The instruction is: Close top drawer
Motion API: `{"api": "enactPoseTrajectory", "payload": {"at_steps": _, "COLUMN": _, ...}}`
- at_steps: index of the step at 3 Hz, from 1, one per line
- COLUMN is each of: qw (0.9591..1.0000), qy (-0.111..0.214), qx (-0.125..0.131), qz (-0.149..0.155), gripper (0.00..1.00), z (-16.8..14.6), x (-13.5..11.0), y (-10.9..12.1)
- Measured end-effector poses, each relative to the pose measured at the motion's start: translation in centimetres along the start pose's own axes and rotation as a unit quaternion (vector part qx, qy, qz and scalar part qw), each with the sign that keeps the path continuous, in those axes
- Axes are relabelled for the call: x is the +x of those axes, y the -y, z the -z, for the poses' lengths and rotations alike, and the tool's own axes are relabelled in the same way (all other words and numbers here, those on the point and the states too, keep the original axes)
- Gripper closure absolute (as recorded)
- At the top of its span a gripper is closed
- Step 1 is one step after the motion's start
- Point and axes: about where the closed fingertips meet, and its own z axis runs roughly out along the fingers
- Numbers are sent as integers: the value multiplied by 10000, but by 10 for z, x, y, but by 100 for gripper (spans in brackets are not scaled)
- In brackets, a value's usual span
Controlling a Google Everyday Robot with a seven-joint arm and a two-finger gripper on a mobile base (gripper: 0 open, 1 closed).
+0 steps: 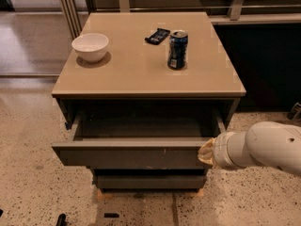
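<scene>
1. Find the claw (205, 153) at about 4 o'clock in the camera view, low on the right side of the cabinet. Only its pale tan tip shows beyond the white arm (268, 147), which enters from the 3 o'clock edge. You cannot tell whether the claw is open or closed
2. Note that the tip sits against the right end of the top drawer (131, 157) front. You cannot tell whether it actually presses on it
3. Check the top drawer: it stands pulled out, its flat dark grey front well forward of the cabinet top (141, 74) edge and its dark inside exposed. From the centre of the top, the front lies at 6 o'clock
4. Observe a narrower grey drawer front (150, 181) directly below, also at 6 o'clock, set further back
5. Read the cabinet top by the clock:
   - white bowl (90, 46) at 10 o'clock
   - upright blue can (178, 49) at 1 o'clock
   - flat dark packet (157, 36) at 12 o'clock, near the can and apart from it
6. See the speckled floor (33, 140) around the cabinet
</scene>
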Motion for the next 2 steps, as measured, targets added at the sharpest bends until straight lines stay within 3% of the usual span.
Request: {"api": "enactPoseTrajectory", "payload": {"at_steps": 2, "qw": 9960, "qy": 416, "qx": 758, "qz": 213, "gripper": 100, "z": -30, "x": -7, "y": 25}}
